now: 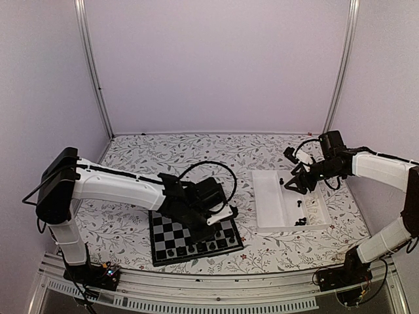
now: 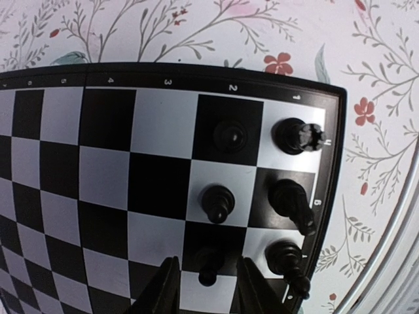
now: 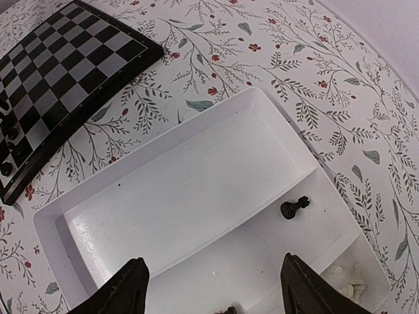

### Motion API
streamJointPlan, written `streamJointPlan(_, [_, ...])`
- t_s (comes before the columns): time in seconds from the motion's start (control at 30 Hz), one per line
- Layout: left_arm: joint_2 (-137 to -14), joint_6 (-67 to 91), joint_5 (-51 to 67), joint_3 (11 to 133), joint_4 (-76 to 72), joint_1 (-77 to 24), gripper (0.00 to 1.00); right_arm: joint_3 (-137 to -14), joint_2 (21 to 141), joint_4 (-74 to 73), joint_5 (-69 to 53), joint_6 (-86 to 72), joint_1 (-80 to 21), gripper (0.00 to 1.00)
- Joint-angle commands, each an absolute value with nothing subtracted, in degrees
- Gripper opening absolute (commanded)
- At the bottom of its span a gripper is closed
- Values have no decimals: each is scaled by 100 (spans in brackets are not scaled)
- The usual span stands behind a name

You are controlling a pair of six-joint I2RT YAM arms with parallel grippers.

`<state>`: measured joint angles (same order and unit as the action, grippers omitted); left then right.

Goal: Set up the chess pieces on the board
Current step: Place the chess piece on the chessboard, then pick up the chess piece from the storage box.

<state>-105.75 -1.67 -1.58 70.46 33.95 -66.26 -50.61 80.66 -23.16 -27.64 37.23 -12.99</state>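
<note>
The board [image 2: 105, 170] fills the left wrist view, with several black chess pieces standing near its right edge, among them one [image 2: 298, 135] on the corner square and one [image 2: 217, 203] a column inward. My left gripper [image 2: 208, 288] hangs low over the board [image 1: 171, 230]. It is open, and a black piece [image 2: 209, 265] stands upright between its fingers with a gap on each side. My right gripper [image 3: 213, 288] is wide open above the white tray [image 3: 190, 183], holding nothing. A black piece [image 3: 294, 207] lies on its side in a tray compartment, ahead and to the right of it.
Pale cream pieces [image 3: 347, 278] lie in the tray's end compartment. Another dark piece [image 3: 229, 310] peeks in at the bottom edge between the right fingers. The tray [image 1: 288, 199] sits right of the board on a floral cloth. A black cable [image 1: 209, 167] loops above the left wrist.
</note>
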Motion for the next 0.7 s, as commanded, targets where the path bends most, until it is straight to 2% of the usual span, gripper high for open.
streamJointPlan(0.0, [-10284, -175, -309, 7296, 3498, -6710, 34, -5368, 8157, -2648, -2724, 4063, -1279, 72])
streamJointPlan(0.13, [-9877, -273, -571, 7339, 3698, -6677, 39, -5586, 8331, -2919, -2334, 4850, -1273, 68])
streamJointPlan(0.4, [-9214, -102, -871, 7269, 3515, -6403, 40, -6301, 9384, -3348, -1769, 6156, -1278, 49])
streamJointPlan(0.57, [-8901, 212, -863, 7017, 2855, -6363, 40, -7066, 10228, -3386, -1456, 5630, -1283, 40])
streamJointPlan(0.67, [-8798, 290, -891, 6885, 2682, -6360, 40, -7368, 10661, -3449, -1513, 5138, -1283, 38])
